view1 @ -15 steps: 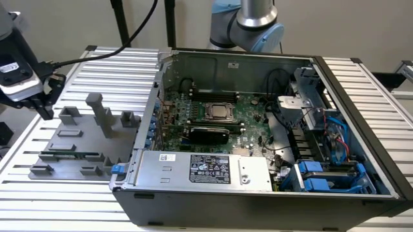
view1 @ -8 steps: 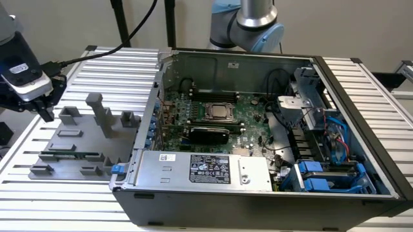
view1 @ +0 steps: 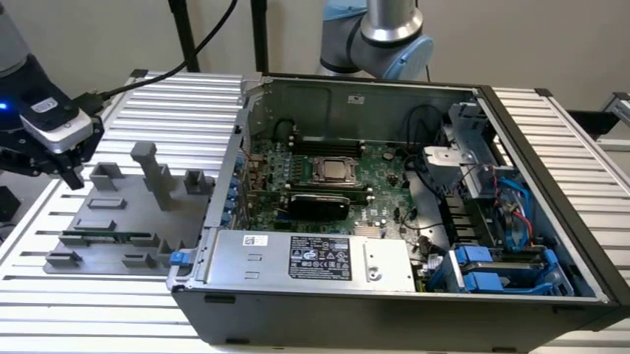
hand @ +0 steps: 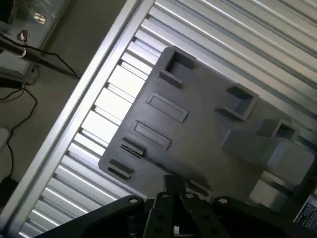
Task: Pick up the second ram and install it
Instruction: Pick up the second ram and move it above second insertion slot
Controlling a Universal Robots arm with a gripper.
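The second ram (view1: 108, 237) is a thin green stick standing on edge in holders on the grey fixture plate (view1: 128, 214), at the exterior view's left, outside the computer case. My gripper (view1: 71, 177) hangs above the far left corner of that plate, up and back from the stick, fingers together and holding nothing. In the wrist view the gripper (hand: 174, 191) points down at the fixture plate (hand: 198, 129). A sliver of the ram (hand: 197, 187) shows just beside the fingertips. The motherboard (view1: 340, 173) lies inside the open case, with black memory slots (view1: 325, 145) near its far side.
The open computer case (view1: 394, 295) fills the middle and right of the ribbed metal table (view1: 187, 96). Grey posts (view1: 153, 173) stand up from the fixture plate between my gripper and the case wall. A power supply (view1: 305, 258) sits at the case front, and the arm's base (view1: 379, 37) is behind the case.
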